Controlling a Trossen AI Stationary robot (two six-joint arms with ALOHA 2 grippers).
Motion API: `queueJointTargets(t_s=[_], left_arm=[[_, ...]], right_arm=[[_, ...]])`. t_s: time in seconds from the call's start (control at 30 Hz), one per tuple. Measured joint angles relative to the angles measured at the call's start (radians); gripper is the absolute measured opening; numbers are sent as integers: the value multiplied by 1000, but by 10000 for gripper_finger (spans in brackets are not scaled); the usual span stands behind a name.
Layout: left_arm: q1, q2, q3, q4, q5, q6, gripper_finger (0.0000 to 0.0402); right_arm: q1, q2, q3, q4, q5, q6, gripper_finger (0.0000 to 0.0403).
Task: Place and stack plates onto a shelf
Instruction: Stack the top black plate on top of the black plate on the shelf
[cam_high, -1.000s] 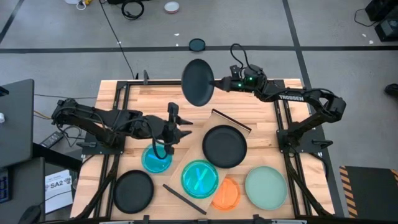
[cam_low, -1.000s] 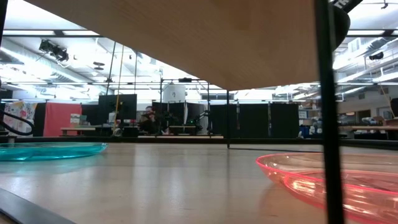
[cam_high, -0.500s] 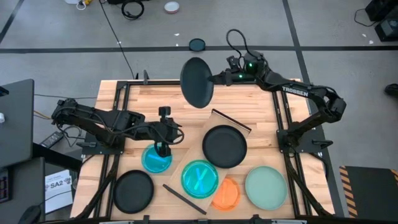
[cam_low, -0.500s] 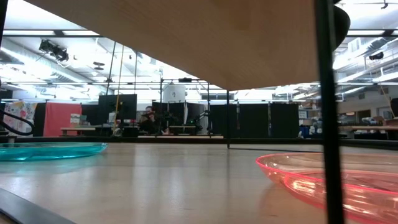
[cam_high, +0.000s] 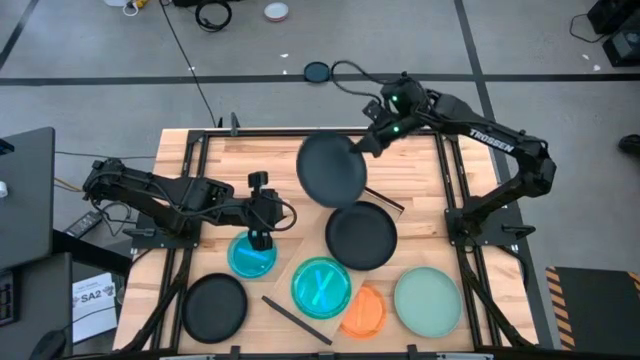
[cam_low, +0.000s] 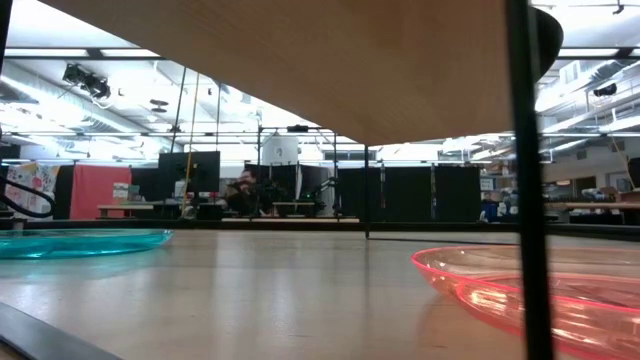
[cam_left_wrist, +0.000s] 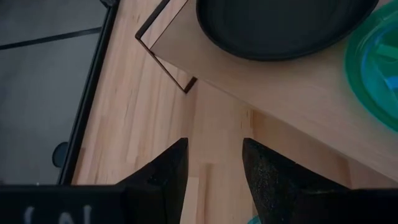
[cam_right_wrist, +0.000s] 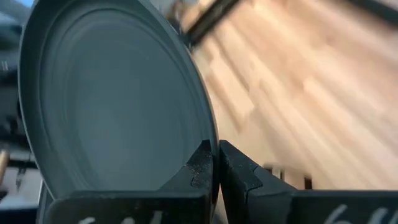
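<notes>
My right gripper (cam_high: 363, 150) (cam_right_wrist: 216, 152) is shut on a large black plate (cam_high: 332, 170) (cam_right_wrist: 118, 99), carried in the air over the far end of the shelf (cam_high: 300, 262). The shelf is a light board that lies slantwise on the table. On it rest another black plate (cam_high: 360, 236) (cam_left_wrist: 280, 25) and a teal plate (cam_high: 320, 287). My left gripper (cam_high: 262, 228) (cam_left_wrist: 214, 146) hangs open above a small teal plate (cam_high: 251, 256) (cam_low: 80, 242) left of the shelf. An orange plate (cam_high: 366, 313) (cam_low: 540, 290), a mint-green plate (cam_high: 427, 300) and a third black plate (cam_high: 214, 306) lie on the table's near part. My right gripper pinches the black plate's rim (cam_right_wrist: 208, 134) between its two fingers, one on each face. The fingers come from the table's far right side, slanting down. The plate is lifted clear and tilted, its hollow face turned partly upward, sticking out past the fingertips toward the table's left.
The shelf's dark end strips (cam_high: 296, 320) (cam_left_wrist: 163, 65) edge its two short ends. A dark frame rail (cam_high: 190, 190) runs along the table's left side and another (cam_high: 450, 185) along the right. Bare table wood (cam_high: 250, 150) lies at the far left.
My right gripper has carried the black plate from the table's far edge toward the near side and up, over the shelf's far end. The plate has tipped from moderately tilted to flatter. My left gripper has drawn back slightly toward the table's left and turned.
</notes>
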Motion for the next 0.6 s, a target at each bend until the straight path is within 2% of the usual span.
queueJointTargets(t_s=[0.2, 0.27, 0.6], left_arm=[[0, 0, 0, 0, 0, 0, 158], [0, 0, 0, 0, 0, 0, 158], [0, 0, 0, 0, 0, -1, 158]], right_arm=[[83, 0, 2, -187, 6, -35, 20], [117, 0, 1, -232, 38, -43, 20], [248, 0, 1, -354, 138, -65, 20]])
